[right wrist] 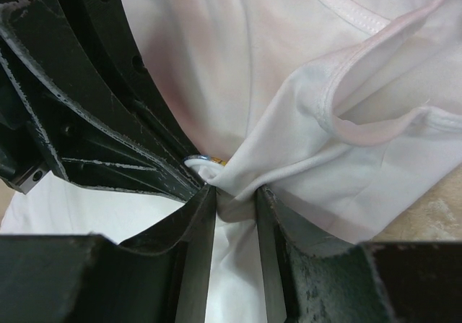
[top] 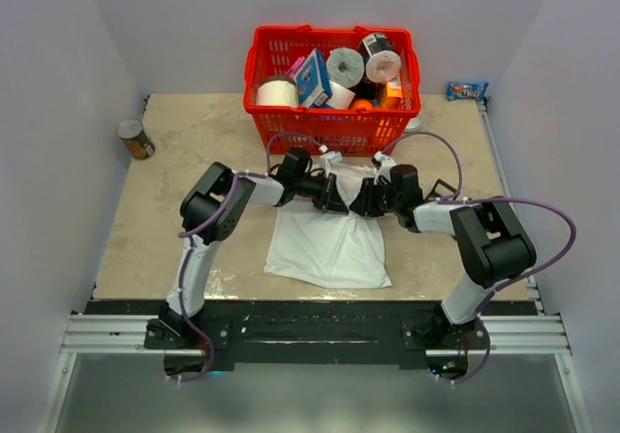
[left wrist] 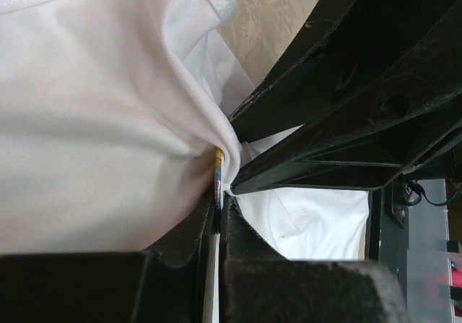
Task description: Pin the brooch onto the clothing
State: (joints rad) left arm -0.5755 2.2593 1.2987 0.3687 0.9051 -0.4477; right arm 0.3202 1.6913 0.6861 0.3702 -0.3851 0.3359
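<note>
The clothing point(top: 329, 249), a white T-shirt, lies on the table with its upper part bunched and lifted where both grippers meet. In the left wrist view, my left gripper point(left wrist: 219, 206) is shut on the brooch point(left wrist: 217, 173), a thin disc seen edge-on with an orange-gold rim, pressed against the gathered fabric point(left wrist: 94, 121). From the right wrist camera, my right gripper point(right wrist: 236, 196) is partly open around a fold of the shirt point(right wrist: 289, 84). The brooch's rim point(right wrist: 203, 161) peeks out just left of that fold, beside the left gripper's black fingers point(right wrist: 108, 135).
A red basket point(top: 329, 131) filled with paper rolls and boxes stands just behind the grippers. A tin can point(top: 136, 139) sits at the far left of the table. A blue packet point(top: 466, 90) lies at the far right corner. White walls enclose the table.
</note>
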